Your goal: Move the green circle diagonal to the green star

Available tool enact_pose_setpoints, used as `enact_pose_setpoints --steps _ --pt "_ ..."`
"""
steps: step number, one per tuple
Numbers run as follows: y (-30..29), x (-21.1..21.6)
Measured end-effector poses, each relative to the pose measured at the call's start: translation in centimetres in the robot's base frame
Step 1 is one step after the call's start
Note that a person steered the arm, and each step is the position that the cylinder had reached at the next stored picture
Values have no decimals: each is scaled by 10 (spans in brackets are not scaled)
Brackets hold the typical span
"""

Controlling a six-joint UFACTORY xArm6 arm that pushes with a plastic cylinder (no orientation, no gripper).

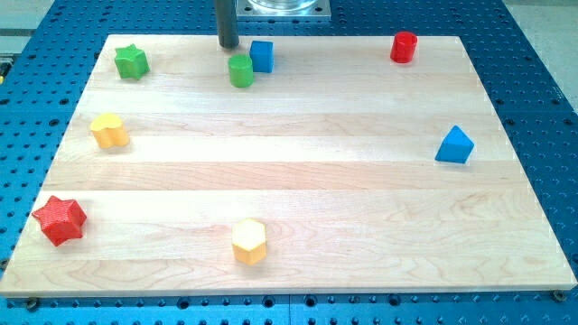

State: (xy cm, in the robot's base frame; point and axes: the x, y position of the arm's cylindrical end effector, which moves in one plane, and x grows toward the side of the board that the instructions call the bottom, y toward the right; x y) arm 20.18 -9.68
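The green circle (241, 70) stands near the view's top, left of centre, on the wooden board (298, 171). It touches or nearly touches a blue cube (262, 56) at its upper right. The green star (131, 61) lies at the board's top left corner, well to the left of the circle. My tip (228, 45) is at the board's top edge, just above and slightly left of the green circle, a small gap apart from it.
A red cylinder (404, 47) stands at the top right. A blue triangle (455, 145) sits at the right. A yellow heart-like block (109, 131) is at the left, a red star (60, 219) at the bottom left, a yellow hexagon (249, 241) at the bottom.
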Motion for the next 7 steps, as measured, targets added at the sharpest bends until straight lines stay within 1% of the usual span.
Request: enact_pose_setpoints --steps 7 --pt "-3 11"
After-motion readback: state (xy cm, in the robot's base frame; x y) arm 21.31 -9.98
